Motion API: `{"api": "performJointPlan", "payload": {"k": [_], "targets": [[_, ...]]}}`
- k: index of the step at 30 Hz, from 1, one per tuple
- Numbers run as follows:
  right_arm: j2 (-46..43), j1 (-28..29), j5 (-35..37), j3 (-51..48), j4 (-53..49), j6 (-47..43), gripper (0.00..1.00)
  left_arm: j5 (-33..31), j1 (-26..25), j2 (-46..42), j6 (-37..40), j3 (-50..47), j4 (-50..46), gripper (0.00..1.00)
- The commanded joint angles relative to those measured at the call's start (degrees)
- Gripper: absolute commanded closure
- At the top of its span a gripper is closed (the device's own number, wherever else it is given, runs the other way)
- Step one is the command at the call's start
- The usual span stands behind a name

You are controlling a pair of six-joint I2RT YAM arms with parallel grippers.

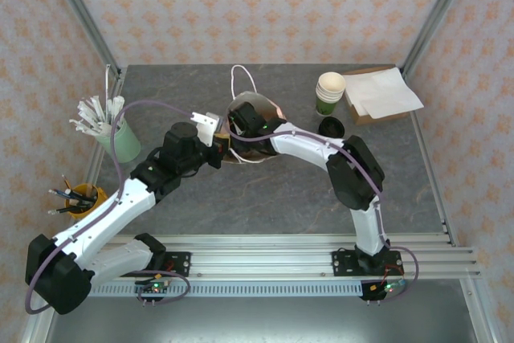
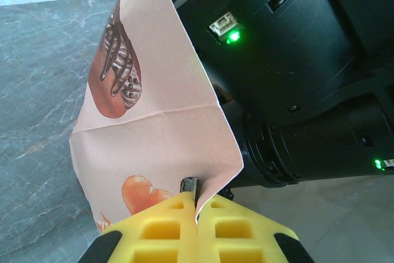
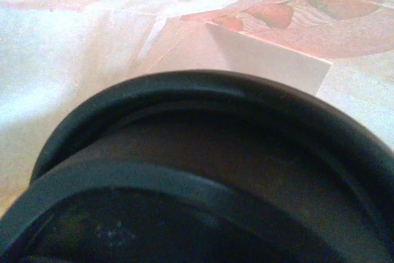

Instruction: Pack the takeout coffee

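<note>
Pinching creased paper bag, left hand

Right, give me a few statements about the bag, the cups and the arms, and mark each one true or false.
1. The left gripper is shut on the edge of the paper bag. True.
2. The stack of green cups stands at the table's left side. False: it stands at the far right, beside the white napkins.
3. A black lid lies on the table on the near side of that stack. True.
4. The pale cup of white sticks has tipped over. False: it stands upright at the left edge.
5. The right arm reaches to the bag. True.
</note>
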Motion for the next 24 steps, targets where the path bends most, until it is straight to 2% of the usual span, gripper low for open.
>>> {"api": "performJointPlan", "payload": {"k": [1,11,16,19,21,24], "targets": [[21.2,-0.6,-7.0,-9.1,-29.7,1.8,0.59,3.1,-0.6,0.5,0.3,1.4,-2.3,1.0],[25.3,-0.6,-10.3,-8.4,-32.1,2.0,0.59,2.7,-0.6,0.8,-0.1,1.6,-2.0,1.0],[13.6,-1.0,-3.8,-11.2,-24.6,3.5,0.59,3.0,0.4,1.4,0.6,3.8,-3.8,1.0],[6.9,-2.5,-1.8,-9.6,-19.8,2.9,0.59,4.0,1.1,3.1,3.1,7.9,-9.1,1.0],[4.4,-2.8,0.3,-7.5,-16.7,0.8,0.59,4.2,1.8,4.1,4.5,11.0,-13.1,1.0],[5.3,-2.8,3.0,-2.6,-16.2,-3.2,0.59,6.6,3.3,5.2,5.5,15.3,-16.7,1.0]]}}
